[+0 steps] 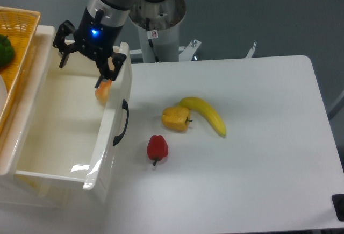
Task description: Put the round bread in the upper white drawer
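We see a banana touching a yellow pepper, a red pepper near them, on the white surface.
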Robot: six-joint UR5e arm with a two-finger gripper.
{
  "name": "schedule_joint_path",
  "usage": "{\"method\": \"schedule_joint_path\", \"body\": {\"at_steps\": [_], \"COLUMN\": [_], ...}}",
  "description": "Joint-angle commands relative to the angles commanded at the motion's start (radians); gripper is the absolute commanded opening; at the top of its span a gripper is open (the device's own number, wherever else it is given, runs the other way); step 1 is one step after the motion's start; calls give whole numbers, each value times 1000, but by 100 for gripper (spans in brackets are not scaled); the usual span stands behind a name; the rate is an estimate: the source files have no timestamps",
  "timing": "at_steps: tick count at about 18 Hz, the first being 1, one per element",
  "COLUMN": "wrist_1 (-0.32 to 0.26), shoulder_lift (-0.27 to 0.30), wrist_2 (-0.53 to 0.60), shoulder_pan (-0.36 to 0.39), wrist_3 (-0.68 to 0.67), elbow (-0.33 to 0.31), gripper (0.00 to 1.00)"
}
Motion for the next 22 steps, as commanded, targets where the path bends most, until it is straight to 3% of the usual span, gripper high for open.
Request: {"method": "schedule_joint_path", "body": {"at_steps": [5, 8, 12, 18, 22], "wrist_1": [15, 60, 71, 75, 78], "shoulder_lift": [0, -3, -58, -67, -90], "wrist_2": [92, 204, 349, 449, 486], "shoulder_pan": [63, 81, 75, 71, 71], "wrist_3": [60, 72, 127, 302, 313], "elbow": [5, 9, 77, 23, 8], "gripper": [100, 100, 100, 100, 100]}}
